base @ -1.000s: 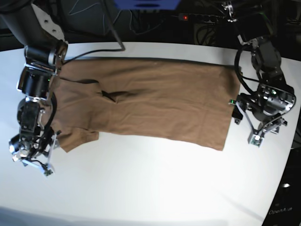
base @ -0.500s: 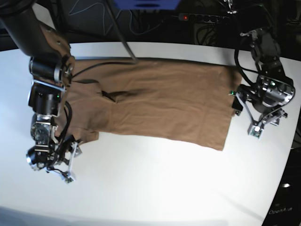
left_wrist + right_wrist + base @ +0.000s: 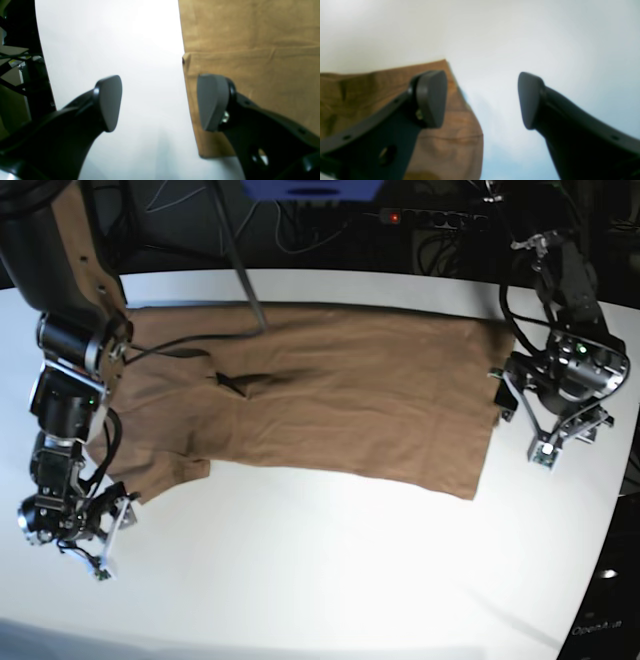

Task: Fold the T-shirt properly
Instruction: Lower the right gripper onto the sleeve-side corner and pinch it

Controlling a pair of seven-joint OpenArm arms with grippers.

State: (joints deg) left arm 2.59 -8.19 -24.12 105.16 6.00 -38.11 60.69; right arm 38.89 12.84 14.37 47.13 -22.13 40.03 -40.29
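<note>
We see the T-shirt [image 3: 330,400] lying flat on the white table [image 3: 330,580], spread lengthwise along the table's far edge and reaching toward both ends of it. In the base view its body runs as one long tan-brown band; a short sleeve [image 3: 165,477] sticks out toward the near edge at that view's left end, and a small dark crease [image 3: 240,383] sits in the cloth a little in from that end. The near half of the table is bare white.

Our left gripper [image 3: 560,442] hangs at the end of the table on the base view's right, just beside the shirt's hem. Its jaws stand wide apart and hold nothing. From the left wrist camera we see one pad [image 3: 212,101] over the edge of the cloth and the other pad [image 3: 110,102] over bare table, with the straight hem edge running between them. Whether the pad over the cloth touches it, we cannot tell.

Our right gripper [image 3: 105,550] sits at the opposite end, near the sleeve's corner and toward the table's near edge. Its jaws are also spread wide and empty. The right wrist view is blurred, but it shows one finger [image 3: 430,97] in front of the sleeve cloth [image 3: 460,130] and the other finger [image 3: 530,100] over bare table.
</note>
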